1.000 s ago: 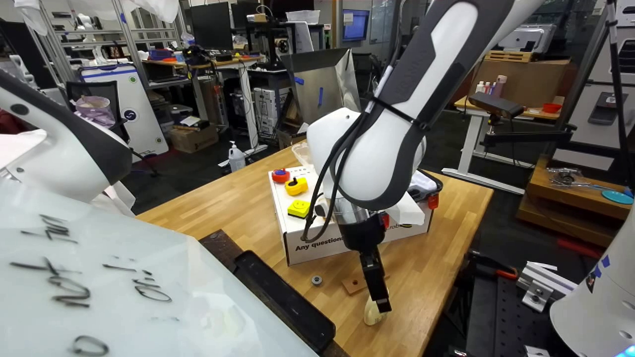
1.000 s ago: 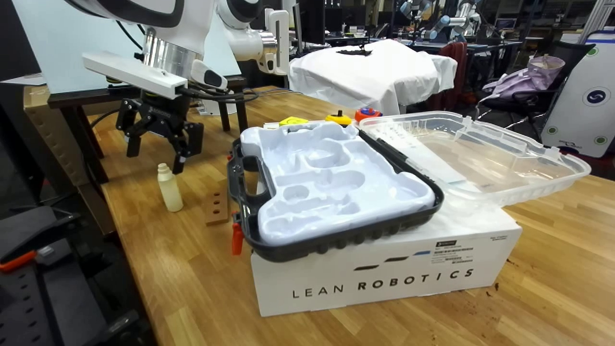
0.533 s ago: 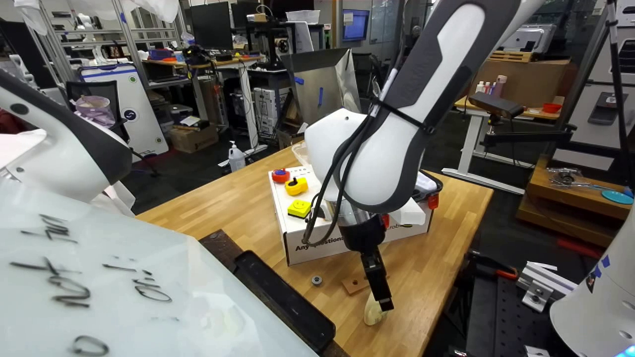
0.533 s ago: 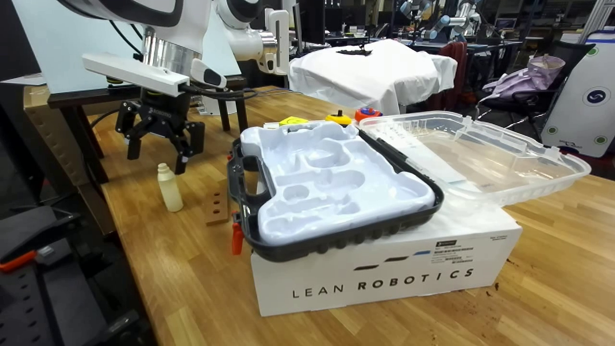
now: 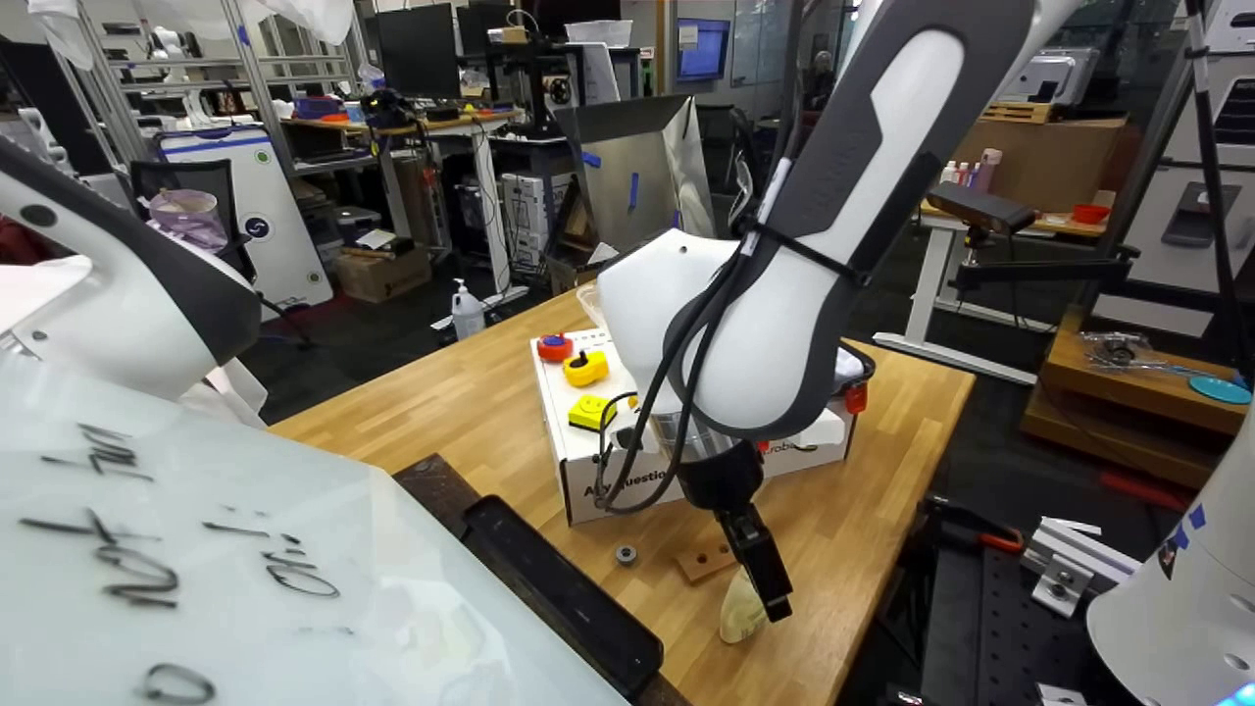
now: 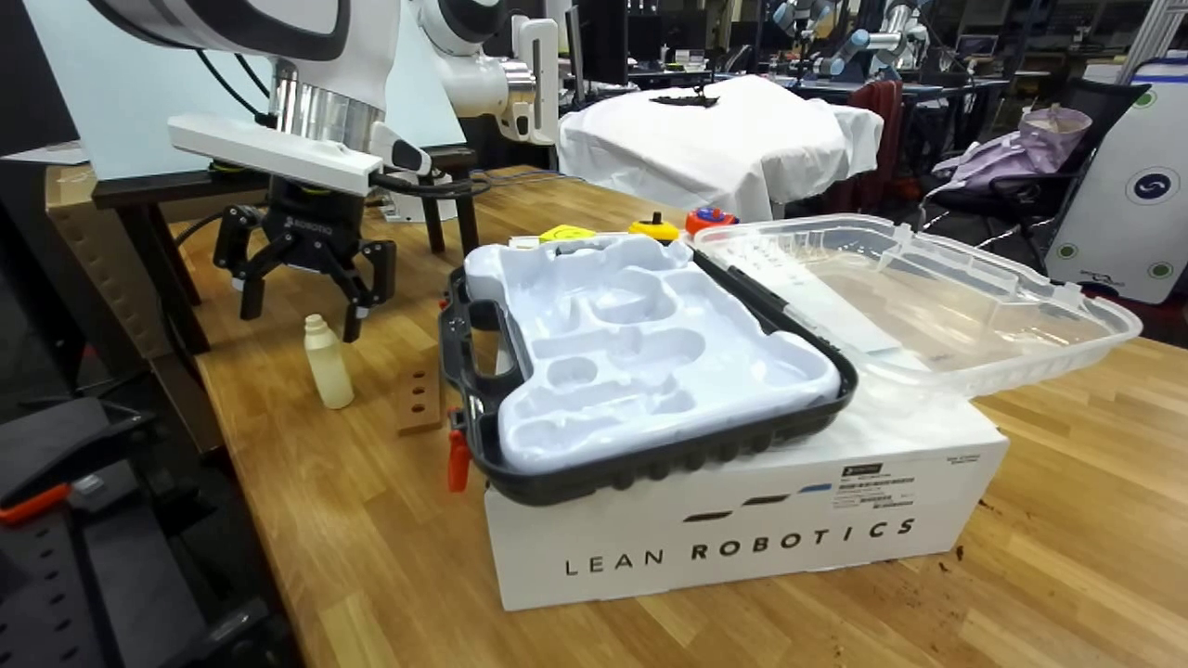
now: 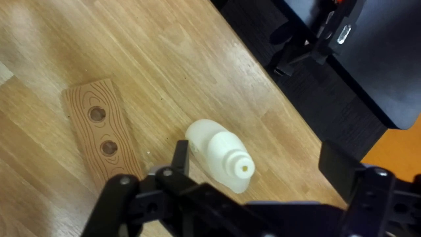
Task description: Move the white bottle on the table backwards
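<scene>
Wrist view | brown holed block (image 7: 103, 131) lies flat on the table (image 7: 158, 49) | gripper (image 7: 257, 156), fingers spread wide apart | white bottle (image 7: 221, 153) stands upright on the table, showing between the fingers, nearer the left-hand one; lower than the gripper's palm in both exterior views

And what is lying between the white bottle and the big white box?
A brown block with holes lies between the white bottle and the box, seen in both exterior views.
</scene>
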